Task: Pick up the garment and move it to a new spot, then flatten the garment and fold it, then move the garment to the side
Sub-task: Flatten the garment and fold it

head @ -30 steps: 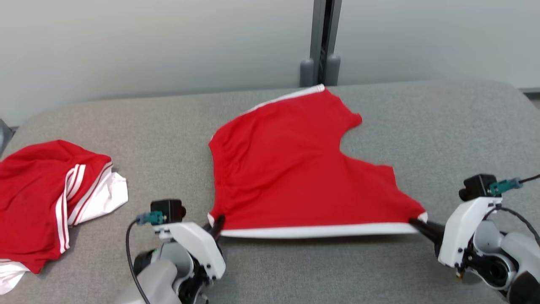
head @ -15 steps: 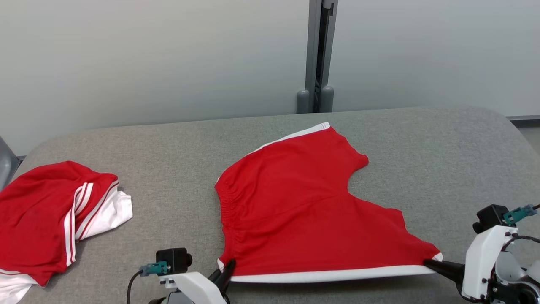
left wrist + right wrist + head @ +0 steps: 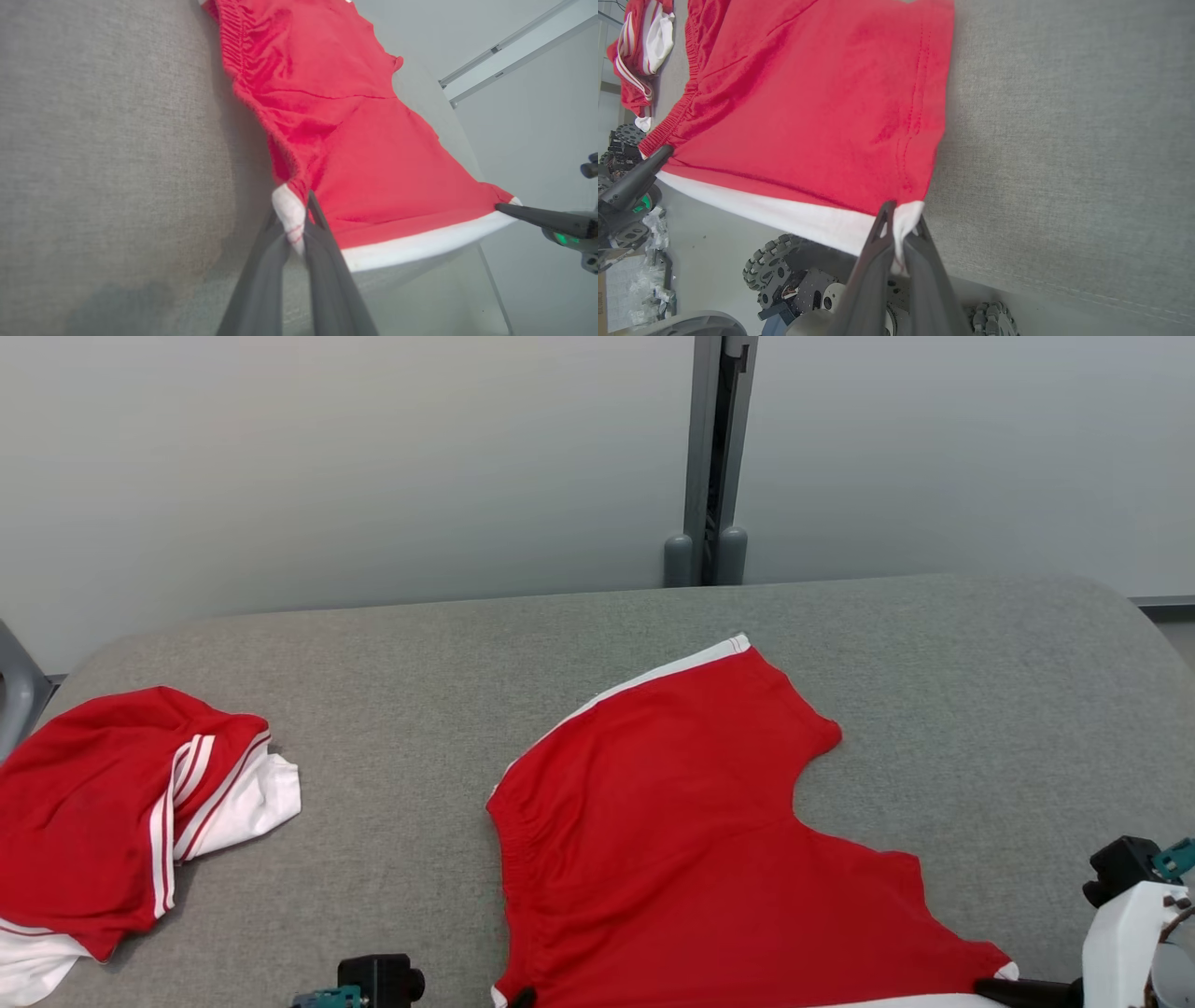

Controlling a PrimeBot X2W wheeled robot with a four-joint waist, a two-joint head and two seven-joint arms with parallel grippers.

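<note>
Worktop (image 3: 373, 653): grey, your red garment (image 3: 691, 840) lies spread across it.
Left jaws: clamped onto its near left corner.
Right jaws: clamped onto its near right corner.

Dark-grey right claw (image 3: 903, 217), white wrist shell (image 3: 1125, 943), black camera (image 3: 1120, 870), teal plug (image 3: 1174, 857).

Crumpled red-and-white heap (image 3: 93, 821) on grey table's (image 3: 392, 691) left end; grey post (image 3: 714, 457) behind.
</note>
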